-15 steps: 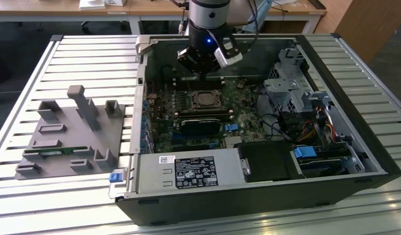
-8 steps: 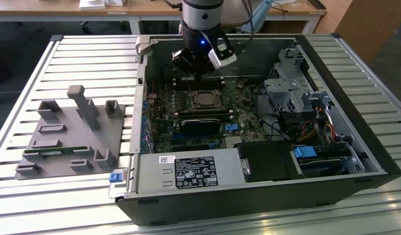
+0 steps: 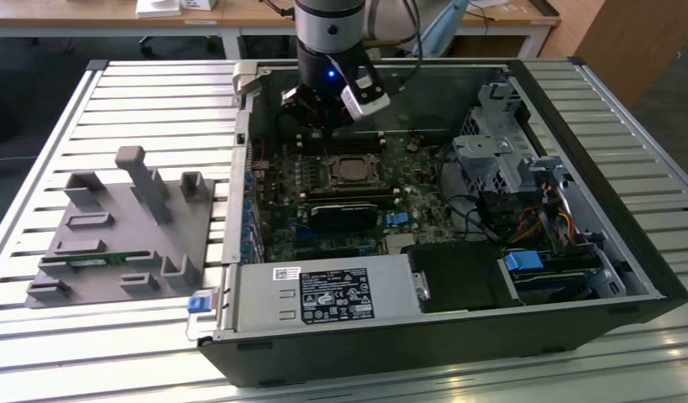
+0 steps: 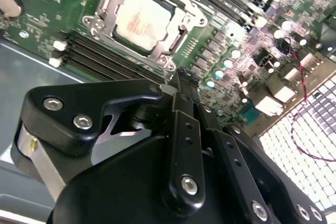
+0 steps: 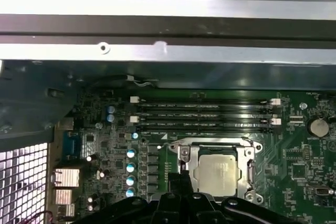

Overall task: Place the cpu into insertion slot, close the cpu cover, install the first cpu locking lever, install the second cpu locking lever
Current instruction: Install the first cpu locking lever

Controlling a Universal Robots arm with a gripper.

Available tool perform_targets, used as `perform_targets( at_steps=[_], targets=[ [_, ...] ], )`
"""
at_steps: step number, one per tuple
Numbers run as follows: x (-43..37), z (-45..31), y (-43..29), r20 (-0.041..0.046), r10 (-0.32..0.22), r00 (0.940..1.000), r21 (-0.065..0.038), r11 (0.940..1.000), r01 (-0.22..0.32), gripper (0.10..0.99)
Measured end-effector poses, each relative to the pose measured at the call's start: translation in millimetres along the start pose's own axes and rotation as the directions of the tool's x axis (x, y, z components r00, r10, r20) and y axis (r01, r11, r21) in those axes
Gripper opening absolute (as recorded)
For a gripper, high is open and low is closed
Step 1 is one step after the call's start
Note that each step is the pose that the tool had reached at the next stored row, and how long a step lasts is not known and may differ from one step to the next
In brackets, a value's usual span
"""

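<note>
On the exterior view's left, a grey moulded plastic fixture (image 3: 119, 235) lies on the slatted metal table (image 3: 52, 126), beside the open black computer case (image 3: 433, 344). Inside the case, the black gripper (image 3: 317, 128) hangs near the silver-rimmed insertion slot (image 5: 251, 174), its fingers (image 4: 181, 108) drawn together with no gap. The square grey-topped cpu (image 4: 140, 22) sits in that slot, and the thin silver cpu cover (image 4: 106, 6) lies flat around it.

The arm (image 3: 327, 34) stands vertical, tool end down. The gripper (image 4: 181, 80) has its fingers pressed together.
</note>
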State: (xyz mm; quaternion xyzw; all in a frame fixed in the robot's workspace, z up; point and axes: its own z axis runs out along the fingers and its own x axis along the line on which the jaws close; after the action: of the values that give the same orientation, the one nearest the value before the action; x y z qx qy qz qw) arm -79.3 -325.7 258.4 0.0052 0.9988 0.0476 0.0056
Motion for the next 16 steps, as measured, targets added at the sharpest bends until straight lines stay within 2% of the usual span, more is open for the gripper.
perform_targets(
  at_steps=[4,16],
  targets=[
    [6.4,0.9,1.0,-0.0002,-0.001,1.0,0.0,1.0,0.001,0.118],
    [18.9,3.5,7.8,-0.0003,-0.005,1.0,0.0,1.0,0.005,0.118]
  ],
)
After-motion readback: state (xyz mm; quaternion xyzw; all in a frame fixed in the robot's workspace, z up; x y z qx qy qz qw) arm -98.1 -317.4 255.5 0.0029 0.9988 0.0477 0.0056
